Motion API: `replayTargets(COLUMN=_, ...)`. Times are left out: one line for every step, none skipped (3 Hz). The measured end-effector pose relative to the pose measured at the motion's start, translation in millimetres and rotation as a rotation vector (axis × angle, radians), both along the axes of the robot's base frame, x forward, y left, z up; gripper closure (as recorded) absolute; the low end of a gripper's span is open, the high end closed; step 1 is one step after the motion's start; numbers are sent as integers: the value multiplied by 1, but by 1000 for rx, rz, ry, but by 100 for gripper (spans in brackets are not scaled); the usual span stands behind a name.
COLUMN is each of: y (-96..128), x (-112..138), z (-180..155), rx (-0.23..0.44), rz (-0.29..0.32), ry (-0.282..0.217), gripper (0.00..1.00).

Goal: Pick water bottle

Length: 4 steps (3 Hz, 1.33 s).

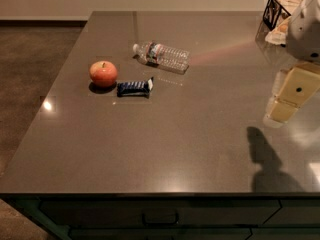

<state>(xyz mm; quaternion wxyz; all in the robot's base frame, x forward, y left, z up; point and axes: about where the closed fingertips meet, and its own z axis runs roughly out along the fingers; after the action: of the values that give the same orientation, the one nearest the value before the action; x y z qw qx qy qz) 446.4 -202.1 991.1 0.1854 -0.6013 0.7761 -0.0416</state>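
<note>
The water bottle point(162, 56) is clear and ribbed, with a white cap and a blue-red-white label band. It lies on its side at the back middle of the dark grey countertop point(150, 144), cap pointing left. My gripper point(279, 115) hangs above the counter's right side, well to the right of the bottle and nearer the front, holding nothing. Its shadow falls on the counter below it.
A red apple point(103, 73) and a dark blue snack bar wrapper point(134, 87) lie just left and in front of the bottle. A black wire basket point(278, 10) stands at the back right corner. Drawers run under the front edge; floor lies to the left.
</note>
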Motion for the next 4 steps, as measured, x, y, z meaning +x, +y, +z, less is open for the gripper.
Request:
replayTargets(y=20, x=29, z=-5, rx=39, rz=6, ry=5, gripper=0)
replayTargets(y=42, x=64, z=-13, rx=68, rz=14, ry=7, gripper=0)
replayTargets(y=65, x=100, z=-22, rx=76, rz=43, ry=16, gripper=0)
replayTargets(y=85, x=132, z=-34, rx=76, rz=68, ry=19, gripper=0)
